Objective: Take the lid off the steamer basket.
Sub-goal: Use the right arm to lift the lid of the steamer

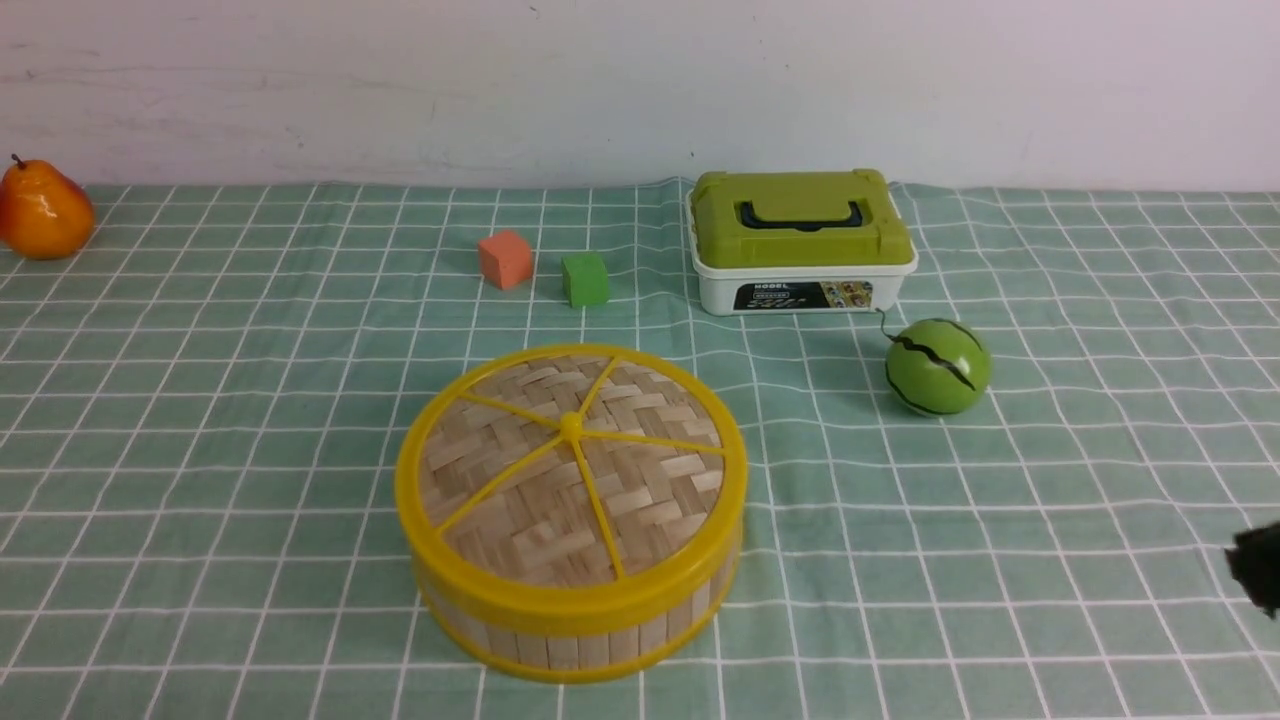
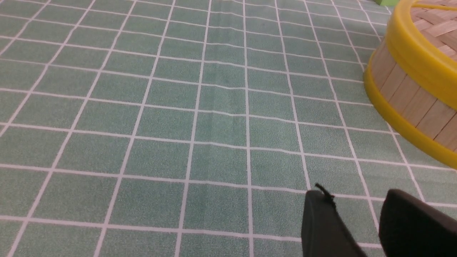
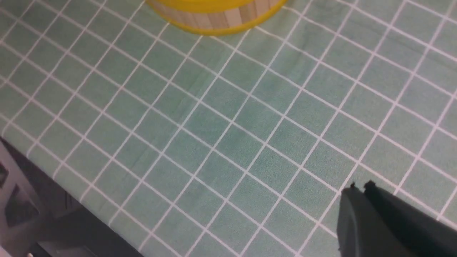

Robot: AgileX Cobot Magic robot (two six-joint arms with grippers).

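Note:
The lid [image 1: 571,470], woven tan bamboo with yellow rim, spokes and centre knob, sits closed on the steamer basket [image 1: 575,635] at the front middle of the table. The basket's slat wall and yellow rims also show in the left wrist view [image 2: 410,100] and in the right wrist view [image 3: 217,18]. My left gripper [image 2: 357,196] is open and empty over bare cloth, apart from the basket. My right gripper [image 3: 360,187] is shut and empty over bare cloth; only its dark tip shows at the front view's right edge [image 1: 1258,575].
A white box with a green lid [image 1: 802,240] stands behind the basket to the right. A green watermelon ball [image 1: 938,366] lies in front of it. An orange cube [image 1: 505,259] and a green cube [image 1: 585,279] sit behind the basket. A pear [image 1: 42,210] lies at far left.

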